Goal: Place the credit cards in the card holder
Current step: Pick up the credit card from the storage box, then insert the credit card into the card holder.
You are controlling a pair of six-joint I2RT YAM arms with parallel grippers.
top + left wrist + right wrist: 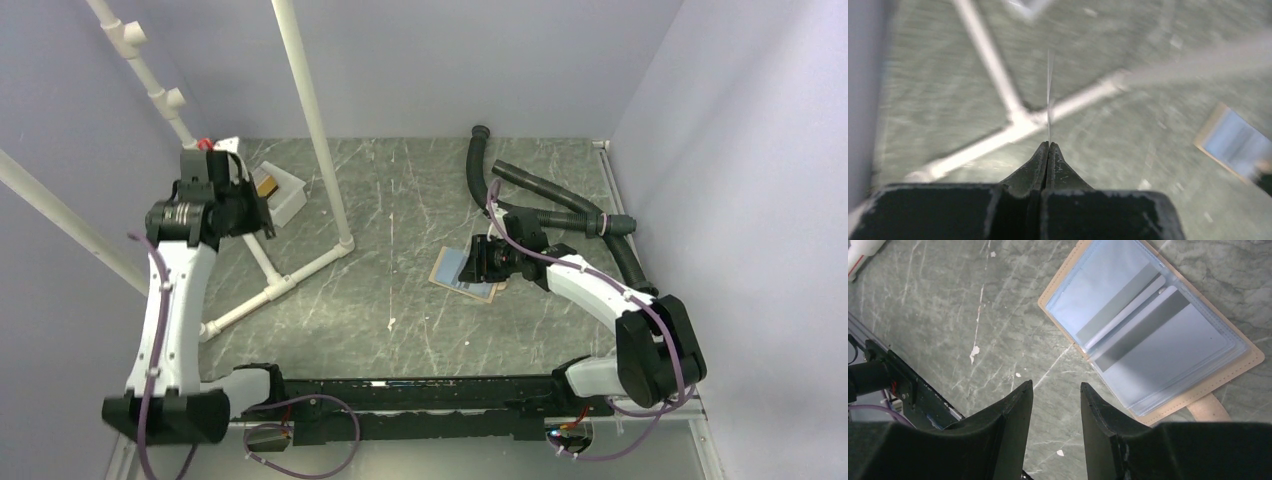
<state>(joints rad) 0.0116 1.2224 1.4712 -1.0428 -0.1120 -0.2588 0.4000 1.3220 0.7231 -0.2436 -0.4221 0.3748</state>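
Observation:
The card holder [455, 268] lies open on the table, tan outside and pale blue-grey inside. In the right wrist view [1148, 325] its clear sleeves are empty and have grey stripes. My right gripper [1056, 387] is open and empty, hovering just beside the holder's near edge [482, 262]. My left gripper [1049, 144] is shut on a thin card [1049, 95] seen edge-on, held above the table near the white tray [262, 215]. The holder shows at the right of the blurred left wrist view [1233, 145]. A golden-brown card [266, 185] lies in the tray.
A white open plastic tray [285, 200] sits at the back left. A white pipe frame [300, 270] stands on the table between the tray and the holder. Black hoses [560, 200] lie at the back right. Purple walls close in both sides.

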